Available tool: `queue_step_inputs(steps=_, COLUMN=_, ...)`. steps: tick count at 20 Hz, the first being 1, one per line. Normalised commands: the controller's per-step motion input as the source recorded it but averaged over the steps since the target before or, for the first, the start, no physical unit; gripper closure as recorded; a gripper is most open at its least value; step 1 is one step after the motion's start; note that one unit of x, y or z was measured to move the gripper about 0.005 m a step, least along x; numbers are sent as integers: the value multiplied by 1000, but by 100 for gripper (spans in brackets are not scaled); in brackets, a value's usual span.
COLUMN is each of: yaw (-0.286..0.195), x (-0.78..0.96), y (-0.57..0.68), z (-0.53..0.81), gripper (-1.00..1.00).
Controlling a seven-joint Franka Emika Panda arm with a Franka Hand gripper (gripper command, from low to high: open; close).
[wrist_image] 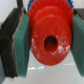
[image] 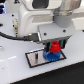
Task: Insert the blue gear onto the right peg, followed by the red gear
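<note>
The blue gear (image: 50, 55) lies flat on the grey plate with a black border (image: 35, 59), toward the exterior view's right. The red gear (image: 55, 47) is just above it, between my gripper's fingers. In the wrist view the red gear (wrist_image: 49, 42) fills the middle, its centre hole dark, with a sliver of the blue gear (wrist_image: 33, 3) showing behind it. My gripper (wrist_image: 44, 42) is shut on the red gear, its teal pads (wrist_image: 21, 47) pressing both sides. The right peg is hidden by the gears. The left peg is discernible.
The robot's white wrist and arm (image: 42, 20) fill the upper part of the exterior view, with a black cable (image: 12, 36) at the exterior view's left. The plate sits on a white tabletop (image: 15, 72).
</note>
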Motion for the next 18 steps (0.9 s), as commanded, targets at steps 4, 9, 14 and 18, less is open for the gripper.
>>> queue_step_inputs(steps=4, yaw=0, x=66, y=-37, z=103, gripper=100)
queue_step_inputs(steps=9, yaw=0, x=75, y=-58, z=192, gripper=100)
queue_step_inputs(steps=14, yaw=0, x=83, y=-37, z=251, gripper=100)
queue_step_inputs(steps=18, yaw=0, x=114, y=-56, z=59, gripper=100)
